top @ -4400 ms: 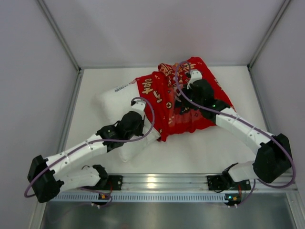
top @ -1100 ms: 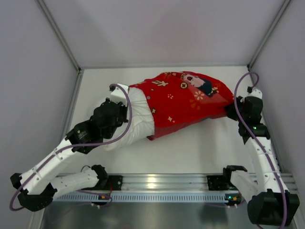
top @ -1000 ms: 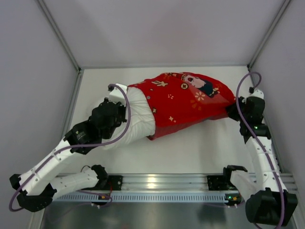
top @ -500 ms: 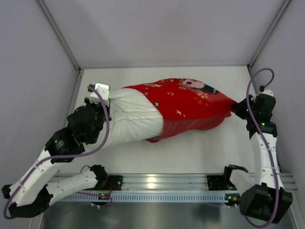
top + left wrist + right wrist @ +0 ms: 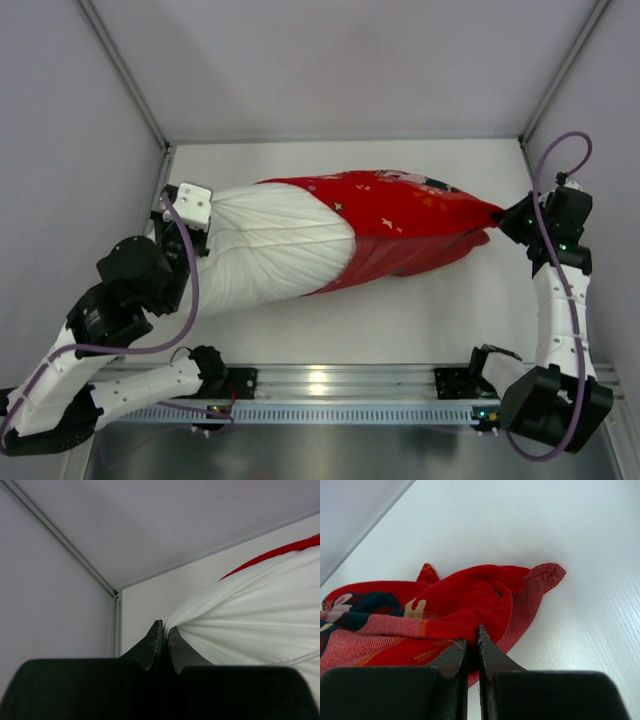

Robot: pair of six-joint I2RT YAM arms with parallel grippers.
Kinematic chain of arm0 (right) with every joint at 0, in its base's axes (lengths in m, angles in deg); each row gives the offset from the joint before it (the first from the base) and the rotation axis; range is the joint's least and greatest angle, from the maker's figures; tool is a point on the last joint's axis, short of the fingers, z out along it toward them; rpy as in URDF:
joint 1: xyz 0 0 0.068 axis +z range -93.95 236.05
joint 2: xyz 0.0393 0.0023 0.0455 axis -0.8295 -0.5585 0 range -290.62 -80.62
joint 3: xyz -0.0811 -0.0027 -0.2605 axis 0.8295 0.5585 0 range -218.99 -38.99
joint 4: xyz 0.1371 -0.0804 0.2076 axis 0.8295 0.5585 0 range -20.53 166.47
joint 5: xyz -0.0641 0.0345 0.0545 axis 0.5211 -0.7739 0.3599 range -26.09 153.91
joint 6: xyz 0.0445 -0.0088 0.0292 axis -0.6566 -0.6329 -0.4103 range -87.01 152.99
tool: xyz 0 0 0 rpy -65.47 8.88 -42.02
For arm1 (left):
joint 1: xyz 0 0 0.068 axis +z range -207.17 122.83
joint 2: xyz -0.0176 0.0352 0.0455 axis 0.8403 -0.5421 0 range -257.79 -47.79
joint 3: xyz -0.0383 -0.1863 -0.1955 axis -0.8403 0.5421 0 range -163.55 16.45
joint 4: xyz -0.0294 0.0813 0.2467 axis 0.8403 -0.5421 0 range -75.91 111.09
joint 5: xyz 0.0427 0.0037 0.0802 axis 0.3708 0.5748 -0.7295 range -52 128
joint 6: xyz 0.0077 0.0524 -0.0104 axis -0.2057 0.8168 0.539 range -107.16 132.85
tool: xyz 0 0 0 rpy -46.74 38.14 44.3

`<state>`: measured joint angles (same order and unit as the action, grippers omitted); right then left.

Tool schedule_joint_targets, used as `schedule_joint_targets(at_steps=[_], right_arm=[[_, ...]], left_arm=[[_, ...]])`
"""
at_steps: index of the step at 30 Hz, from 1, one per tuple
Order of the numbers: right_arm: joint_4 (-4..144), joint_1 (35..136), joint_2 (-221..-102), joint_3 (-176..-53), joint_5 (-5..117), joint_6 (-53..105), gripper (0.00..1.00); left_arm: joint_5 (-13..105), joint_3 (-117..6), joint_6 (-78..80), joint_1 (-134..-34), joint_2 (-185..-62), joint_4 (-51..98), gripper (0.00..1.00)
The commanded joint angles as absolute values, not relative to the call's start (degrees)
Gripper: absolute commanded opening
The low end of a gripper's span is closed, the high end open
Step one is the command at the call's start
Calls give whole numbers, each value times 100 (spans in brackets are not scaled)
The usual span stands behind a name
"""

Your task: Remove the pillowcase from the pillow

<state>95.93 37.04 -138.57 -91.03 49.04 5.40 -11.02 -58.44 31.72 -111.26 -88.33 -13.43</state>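
Half the pillow (image 5: 270, 245) is bare now, more than a second ago. My left gripper (image 5: 164, 630), clamped on its corner, has drawn away leftward. Right of it the pillowcase (image 5: 410, 215), taut and creased, sheathes the rest, reaching my right gripper (image 5: 472, 642), pinched shut on its far end.

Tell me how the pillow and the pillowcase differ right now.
The pillow is plain white; the pillowcase is red with printed figures. The pillow is plump, held at its left end by the left fingers; the pillowcase tapers to where the right fingers pinch it. The pillow's left half is bare; the pillowcase covers the rest. Both are pulled taut.
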Motion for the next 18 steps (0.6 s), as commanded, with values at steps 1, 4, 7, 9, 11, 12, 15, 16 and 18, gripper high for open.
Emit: schedule_joint_targets(at_steps=[1, 4, 7, 9, 11, 12, 15, 16, 18], right_arm=[[9136, 2880, -14030, -9436, 6901, 663, 0], [9136, 2819, -14100, -9515, 6997, 627, 0], [9136, 2705, -14135, -9621, 7129, 610, 0], [9162, 2564, -14196, -9665, 7138, 592, 0], [9162, 2502, -14266, -9683, 7033, 575, 0], [9145, 2511, -14284, -9665, 6824, 601, 0], [8935, 2581, -14162, -9464, 6472, 627, 0], [8890, 2634, -14101, -9315, 6427, 636, 0], [8854, 2818, -13986, -9174, 6121, 689, 0]], left_arm=[[-4057, -6923, 4632, -11096, -7847, 940, 0], [-4268, -6994, 4835, -11298, -7768, 1080, 0], [-4304, -6985, 5055, -11377, -7732, 1160, 0], [-4286, -6968, 5073, -11377, -7741, 1134, 0], [-4234, -6872, 5055, -11377, -7750, 1090, 0], [-4181, -6845, 5011, -11377, -7741, 1055, 0], [-3699, -6670, 4231, -11377, -7767, 274, 0], [-3497, -6556, 4037, -11377, -7794, 107, 0], [-2899, -6066, 3773, -11377, -7907, -122, 0]])
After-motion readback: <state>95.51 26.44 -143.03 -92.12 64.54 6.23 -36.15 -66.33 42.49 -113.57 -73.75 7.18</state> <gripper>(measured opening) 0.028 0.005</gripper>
